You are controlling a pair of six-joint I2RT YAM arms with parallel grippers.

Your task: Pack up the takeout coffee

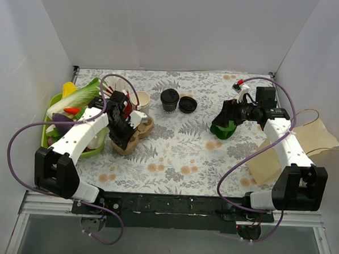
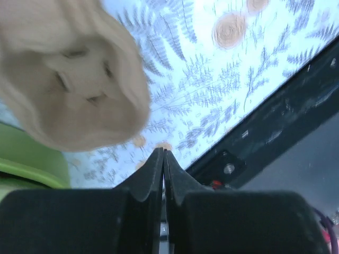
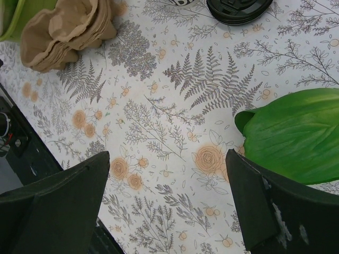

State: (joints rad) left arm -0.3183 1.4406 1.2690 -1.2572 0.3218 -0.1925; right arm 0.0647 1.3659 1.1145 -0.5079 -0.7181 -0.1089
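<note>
Dark paper under a round black lid: the takeout coffee (image 1: 170, 100) stands upright on the tabletop (image 1: 179, 161), toward the far middle. It is not yet packed and nothing is touching it. A loose black lid (image 1: 187, 104) lies just beside it on its right, and a lidless cream cup (image 1: 141, 100) stands near it on its left.

Left end effector (image 2: 163, 159): fingers pressed together, with nothing visible between them. It hovers by the brown pulp cup carrier (image 1: 136, 135), which fills the upper left of the left wrist view. I cannot tell whether it touches the carrier.

Right end effector (image 3: 168, 156): fingers spread wide and holding nothing. It hangs over bare tabletop, with a green leaf (image 3: 296, 137) just to one side. The loose lid shows at the top edge of the right wrist view. A brown paper bag (image 1: 296, 148) lies at the right edge, well apart from the coffee.

Assessment: the task is at its opening step, the approach, with no grasp made. The right arm is judged the better placed, being already spread.

Next move requires:
- Travel toward the coffee, clear of the leaf and the loose lid.
- Fingers straddling the cup wall below the lid.
- A moderate squeeze, as paper will likely buckle and the lid may pop.
- The cup kept upright during transfer to the carrier or bag.

Risk: the lidless cup and the loose lid are close to the coffee and could be taken in error.
</note>
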